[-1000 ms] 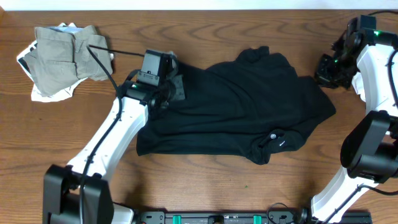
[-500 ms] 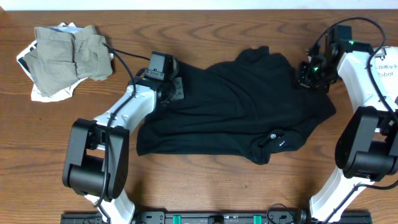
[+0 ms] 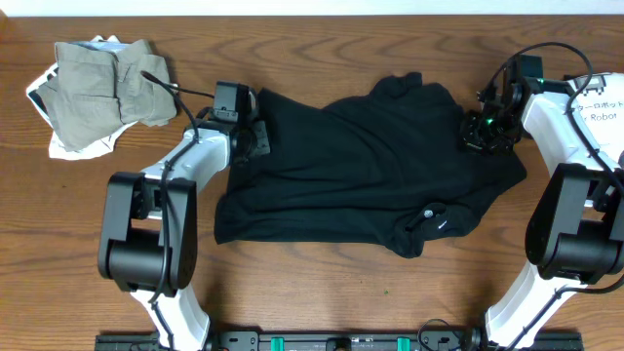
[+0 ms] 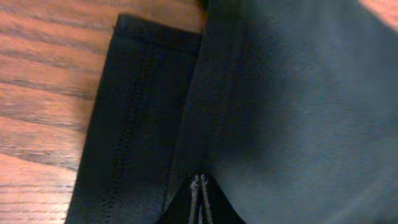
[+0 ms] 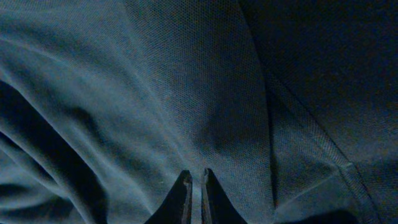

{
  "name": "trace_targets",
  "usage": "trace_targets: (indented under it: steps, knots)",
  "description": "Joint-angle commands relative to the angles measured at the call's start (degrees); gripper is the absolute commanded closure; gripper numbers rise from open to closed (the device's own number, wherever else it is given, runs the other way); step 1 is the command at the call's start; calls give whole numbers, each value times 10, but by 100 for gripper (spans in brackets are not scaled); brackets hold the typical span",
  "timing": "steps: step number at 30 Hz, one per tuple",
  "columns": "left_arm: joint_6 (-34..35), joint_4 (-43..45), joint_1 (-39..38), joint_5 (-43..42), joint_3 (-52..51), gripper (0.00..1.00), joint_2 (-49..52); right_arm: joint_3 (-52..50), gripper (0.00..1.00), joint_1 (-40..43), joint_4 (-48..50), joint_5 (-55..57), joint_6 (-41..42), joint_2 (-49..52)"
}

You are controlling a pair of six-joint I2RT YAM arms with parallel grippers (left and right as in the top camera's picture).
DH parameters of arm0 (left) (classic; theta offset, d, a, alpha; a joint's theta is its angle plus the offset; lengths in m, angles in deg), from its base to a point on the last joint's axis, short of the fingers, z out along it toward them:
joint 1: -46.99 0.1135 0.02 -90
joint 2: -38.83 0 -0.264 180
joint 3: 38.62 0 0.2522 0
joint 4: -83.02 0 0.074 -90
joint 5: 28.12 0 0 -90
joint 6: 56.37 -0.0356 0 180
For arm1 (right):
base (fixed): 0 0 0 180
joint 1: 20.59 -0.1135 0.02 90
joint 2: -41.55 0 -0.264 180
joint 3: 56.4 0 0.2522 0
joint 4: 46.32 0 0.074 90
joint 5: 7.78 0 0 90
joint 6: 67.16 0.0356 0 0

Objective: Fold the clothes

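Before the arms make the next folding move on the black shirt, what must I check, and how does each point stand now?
1. Left gripper shut on the black shirt at its left edge: ok.
2. Right gripper shut at the shirt's right edge, fabric really pinched: cannot tell.
3. Shirt lying flat: not ok, it is wrinkled and bunched at the lower right.
4. Khaki-grey pile apart from the shirt: ok.
5. Whole shirt on the table: ok.

Your arms wear white shells over black joints. A thin black cable (image 3: pixel 180 88) runs from your left arm (image 3: pixel 200 151); your right arm (image 3: pixel 558 122) has a printed sheet beside it and a green light (image 3: pixel 488 122), and your right gripper (image 5: pixel 194 180) has slim dark fingers
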Motion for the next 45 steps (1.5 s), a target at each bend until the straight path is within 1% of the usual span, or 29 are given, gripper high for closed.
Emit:
trace_targets:
  steps: [1, 10, 16, 17, 19, 22, 25, 29, 31, 35, 39, 42, 45]
  knots:
    - [-14, 3, 1, 5, -1, 94, 10, -4, 94, -3, 2, 6, 6, 5]
    - [-14, 4, 2, 3, -1, 94, 1, -8, 92, -4, 2, 6, 6, 5]
    - [-14, 2, 3, 2, -1, 94, -61, -19, 92, -4, 10, 12, 6, 5]
    - [-14, -2, 0, -5, -1, 94, -74, -24, 92, -4, 14, 13, 6, 5]
    - [-14, -9, -9, -45, -1, 94, -95, -35, 92, -4, 29, 12, 12, 6]
    - [-14, -15, -33, -98, -1, 94, -100, -44, 94, -4, 41, 12, 21, 6]
    - [-9, -16, -67, -103, -1, 94, -88, -44, 94, -4, 43, 12, 25, 7]
    - [-7, -10, -99, -83, -1, 94, -61, -44, 94, -5, 39, 12, 26, 7]
    - [-2, -3, -103, -83, -1, 94, -44, -44, 96, -6, 35, 12, 26, 7]
    - [5, 11, -103, -75, -1, 94, -12, -44, 96, -6, 31, 12, 26, 7]
    - [5, 14, -103, -43, -1, 94, 9, -44, 96, -6, 28, 13, 25, 7]
    - [5, 13, -102, 2, -1, 94, 17, -44, 96, -6, 28, 16, 25, 7]
    - [2, 13, -95, 22, -1, 94, 21, -44, 95, -6, 28, 38, 26, 8]
